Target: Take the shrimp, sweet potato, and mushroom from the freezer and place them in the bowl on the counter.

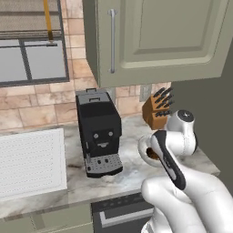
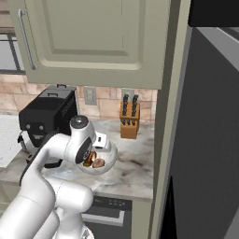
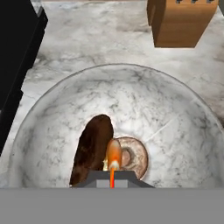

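The whitish marbled bowl [image 3: 175, 109] stands on the counter [image 3: 100, 39] directly under my hand. In it lie the long dark brown sweet potato [image 3: 92, 151] and the round tan mushroom [image 3: 133, 153], side by side. The thin orange shrimp [image 3: 113, 155] hangs just above them, its lower end pinched in my gripper [image 3: 112, 177], which is shut on it. From the base cameras the bowl [image 2: 108, 156] [image 1: 144, 146] is partly covered by my arm. The dark grey freezer [image 2: 205, 140] stands at the right with its door open.
A black coffee machine [image 1: 98, 132] stands left of the bowl and a wooden knife block [image 2: 129, 119] behind it by the brick wall. Green upper cabinets [image 1: 159, 36] hang overhead. A dark dishwasher [image 1: 120, 214] sits below the counter edge, and a white ribbed mat [image 1: 29, 161] lies far left.
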